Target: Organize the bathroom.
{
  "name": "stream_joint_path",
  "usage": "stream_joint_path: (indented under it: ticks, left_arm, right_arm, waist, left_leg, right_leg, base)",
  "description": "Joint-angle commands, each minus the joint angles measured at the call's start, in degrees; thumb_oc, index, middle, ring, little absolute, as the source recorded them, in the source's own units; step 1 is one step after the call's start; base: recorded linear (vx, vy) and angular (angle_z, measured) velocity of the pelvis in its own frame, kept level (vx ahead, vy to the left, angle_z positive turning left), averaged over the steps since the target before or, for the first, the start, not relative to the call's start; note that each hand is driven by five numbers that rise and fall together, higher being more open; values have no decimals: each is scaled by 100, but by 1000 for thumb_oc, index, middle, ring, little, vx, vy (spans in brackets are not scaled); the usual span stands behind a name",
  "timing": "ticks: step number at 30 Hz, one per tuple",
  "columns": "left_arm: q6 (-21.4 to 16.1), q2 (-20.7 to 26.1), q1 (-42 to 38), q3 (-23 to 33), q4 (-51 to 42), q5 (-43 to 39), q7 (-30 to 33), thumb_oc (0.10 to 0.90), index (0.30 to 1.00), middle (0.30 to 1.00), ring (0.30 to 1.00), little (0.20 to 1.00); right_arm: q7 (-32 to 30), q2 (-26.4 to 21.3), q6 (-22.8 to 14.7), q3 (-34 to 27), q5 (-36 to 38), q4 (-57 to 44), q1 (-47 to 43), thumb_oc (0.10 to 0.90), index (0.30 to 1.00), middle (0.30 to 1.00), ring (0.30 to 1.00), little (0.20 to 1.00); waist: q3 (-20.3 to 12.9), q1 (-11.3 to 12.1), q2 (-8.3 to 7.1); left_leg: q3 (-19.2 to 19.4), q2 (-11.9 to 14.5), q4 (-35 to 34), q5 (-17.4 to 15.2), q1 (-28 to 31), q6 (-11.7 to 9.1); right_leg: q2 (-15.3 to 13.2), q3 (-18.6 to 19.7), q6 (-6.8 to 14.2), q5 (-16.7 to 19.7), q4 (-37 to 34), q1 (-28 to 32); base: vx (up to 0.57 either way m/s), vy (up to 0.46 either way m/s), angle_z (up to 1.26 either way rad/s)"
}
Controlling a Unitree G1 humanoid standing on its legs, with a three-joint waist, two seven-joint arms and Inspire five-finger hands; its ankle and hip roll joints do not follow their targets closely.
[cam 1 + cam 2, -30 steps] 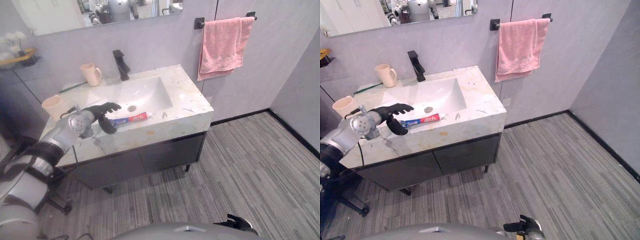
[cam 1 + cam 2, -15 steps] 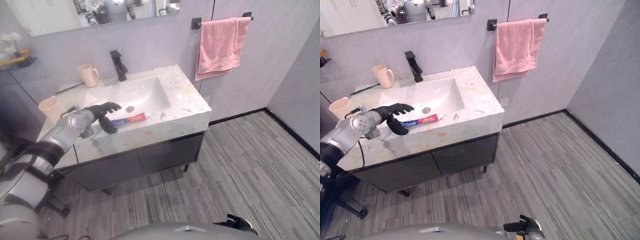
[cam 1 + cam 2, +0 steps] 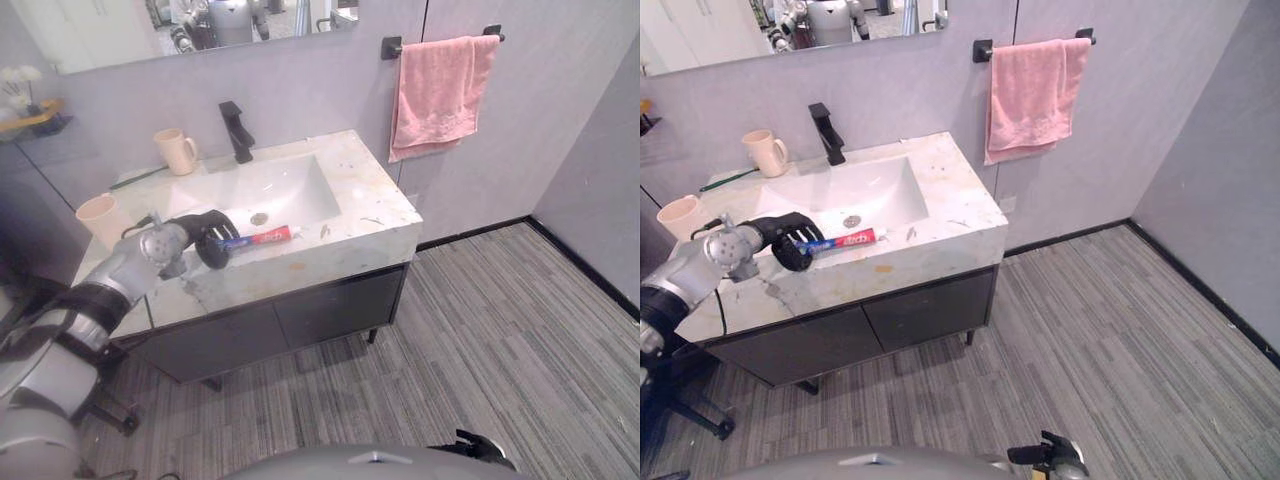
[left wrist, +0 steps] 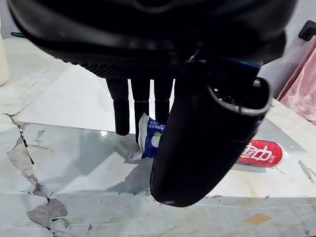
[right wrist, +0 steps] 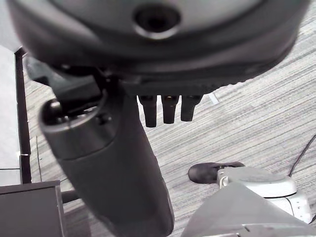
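Marble counter [image 3: 350, 215] left of centre: left hand [image 3: 210, 238] curls around the toothpaste tube [image 3: 262, 236]; two cups [image 3: 176, 151] hold nothing visible; right hand [image 5: 113, 163] relaxed

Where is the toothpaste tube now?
The toothpaste tube lies on the counter's front edge, before the sink basin, its left end under the left hand.

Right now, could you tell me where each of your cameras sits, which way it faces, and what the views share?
Left eye view: on the head, looking down at the sink counter; left hand on the toothpaste tube.
Right eye view: beside it, same scene, with pink towel and cups.
Left wrist view: on the left wrist, close along curled fingers at the tube's end.
Right wrist view: on the right wrist, facing the floor; right hand relaxed.
Shared: the tube shows in both eye views and the left wrist view.
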Motion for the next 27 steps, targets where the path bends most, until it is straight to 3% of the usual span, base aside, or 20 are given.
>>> stream_joint_path:
  ticks: [1, 12, 18, 23, 24, 27]
  left_arm:
    - [-134, 123, -1469, 207, 628, 161, 160, 400, 300, 300, 300, 300]
    - [-112, 61, -1463, 186, 652, 112, 262, 400, 300, 300, 300, 300]
    - [-480, 231, -1429, 425, 473, -722, 606, 400, 300, 300, 300, 300]
    - [-458, 630, -1331, 863, -172, -1684, 862, 400, 300, 300, 300, 300]
    - [-478, 725, -1279, 1024, -288, -1927, 878, 400, 300, 300, 300, 300]
    - [-366, 939, -1192, 1483, -690, -2557, 864, 400, 300, 300, 300, 300]
  right_arm:
    - [-158, -10, -225, -48, 149, 274, -332, 800, 900, 900, 900, 900]
    - [-250, -81, -254, -172, 195, 236, -332, 800, 900, 900, 900, 900]
    - [-496, -200, -455, -518, 755, 124, -290, 800, 900, 900, 900, 900]
    - [-1003, -457, -1122, -1260, 1388, -178, -118, 800, 900, 900, 900, 900]
    - [-1181, -550, -1457, -1525, 1572, -359, -38, 800, 900, 900, 900, 900]
    - [-1765, -807, -1982, -2162, 1389, -1092, 204, 800, 900, 900, 900, 900]
  waist:
    - [-26, -36, 125]
    - [3, -73, 119]
    - [15, -95, 63]
    - [73, -135, -9]
    - [82, -158, -26]
    - [132, -238, -77]
  left_leg:
    - [252, -105, 22, -344, 360, 406]
    - [282, -95, 22, -333, 378, 407]
    - [317, -80, 22, -323, 383, 381]
    - [360, -73, 22, -333, 399, 375]
    - [368, -74, 22, -336, 385, 371]
    - [356, -89, 22, -372, 389, 358]
  right_leg:
    - [118, -123, 274, -199, 165, 1]
    - [132, -98, 267, -195, 164, 3]
    - [143, -77, 274, -159, 143, 3]
    - [149, -30, 277, -121, 125, 3]
    - [149, -2, 284, -103, 115, -13]
    - [139, 51, 316, -68, 78, -8]
  base:
    - [0, 0, 0]
    - [0, 0, 0]
    - [-4, 5, 0]
    - [-24, 37, -4]
    - [-50, 47, -7]
    - [-43, 54, -13]
